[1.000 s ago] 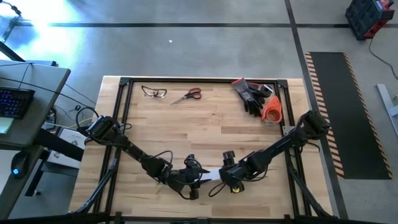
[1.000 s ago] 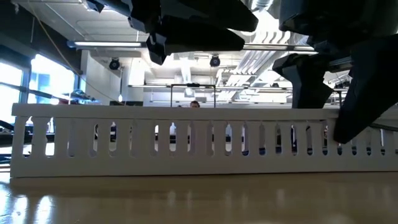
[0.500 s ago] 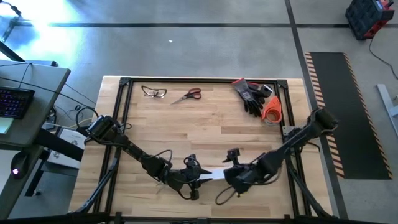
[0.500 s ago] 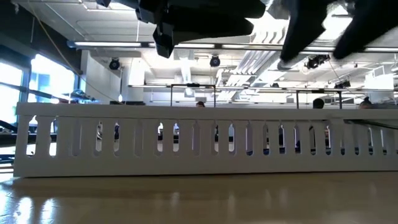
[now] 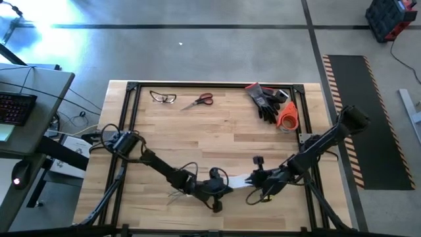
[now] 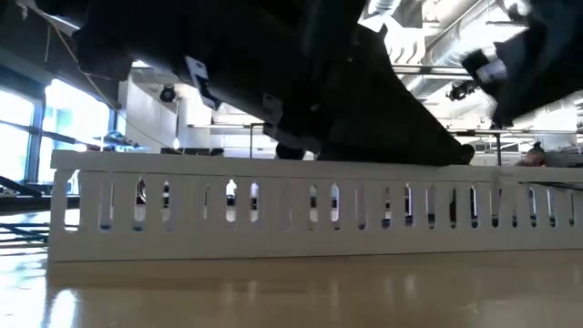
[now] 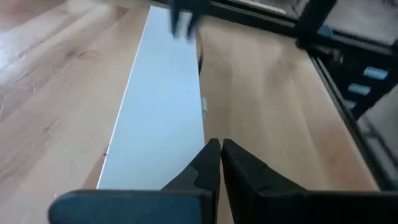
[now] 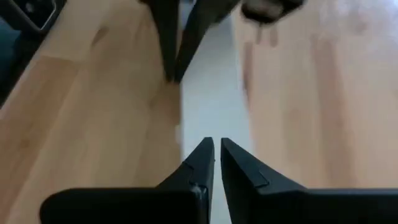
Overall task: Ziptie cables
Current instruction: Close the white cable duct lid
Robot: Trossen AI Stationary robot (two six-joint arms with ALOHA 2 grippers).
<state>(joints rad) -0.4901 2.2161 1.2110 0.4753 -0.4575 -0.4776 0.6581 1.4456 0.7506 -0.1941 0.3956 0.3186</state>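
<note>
While both arms reach to the near middle of the table [image 5: 217, 131] in the high view, the left gripper [image 5: 223, 189] and the right gripper [image 5: 258, 179] face each other over a white bar [image 5: 239, 180] lying between them. Thin cables [image 5: 172, 195] show beside the left arm, near the front edge; they are too small to tell more. At the far edge lie glasses [image 5: 163, 97], scissors [image 5: 198, 100], dark gloves [image 5: 266, 100] and an orange tape roll [image 5: 287, 116].

Low view: the bar [image 6: 301, 214] stands on its side, long and slotted, with dark arm parts just above it. I cannot tell which arm is which here.

Left wrist view: the left gripper [image 7: 221, 149] has its fingers pressed together, holding nothing, just over the end of the bar [image 7: 161, 118].

Right wrist view: the right gripper [image 8: 216, 149] is also nearly closed and empty, over the bar [image 8: 208, 99]; the other gripper shows farther off, blurred.
</note>
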